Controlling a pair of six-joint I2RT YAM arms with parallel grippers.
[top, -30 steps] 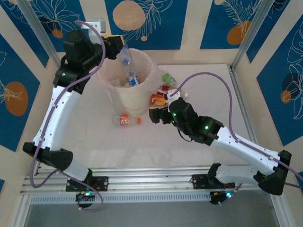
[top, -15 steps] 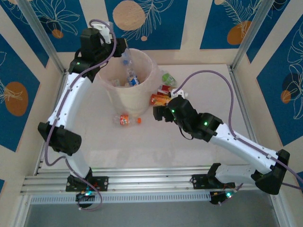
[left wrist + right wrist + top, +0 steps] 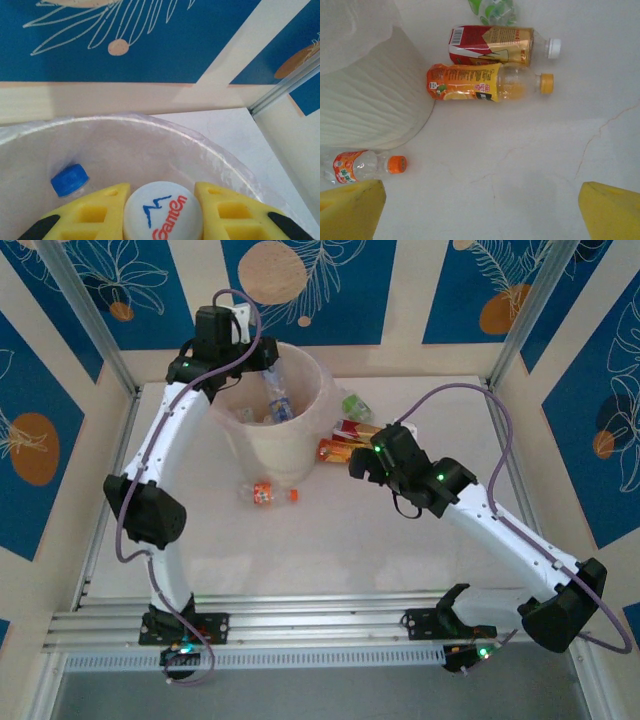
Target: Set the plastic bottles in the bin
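The left jaws are closed on the white cap of a bottle (image 3: 163,212) held over the bin (image 3: 318,390), inside its rim (image 3: 150,122), with a blue-capped bottle (image 3: 69,179) lying below against the liner. A release there should drop it in. The right jaws are spread wide and hold nothing, hovering well above the counter (image 3: 520,165). The orange bottle (image 3: 485,84) lies ahead of them and apart from them, on its side, its label end close to the bin wall (image 3: 370,105) and its cap pointing right. Its long axis runs the same way as the gap between the jaws, so I judge the wrist must turn about a quarter to close across the body. The red bottle (image 3: 492,46) lies just beyond, parallel and touching or nearly so. A green bottle (image 3: 492,9) is farther on, and a small bottle (image 3: 362,167) lies left by the bin's foot. The right arm is clearly nearer to all four.
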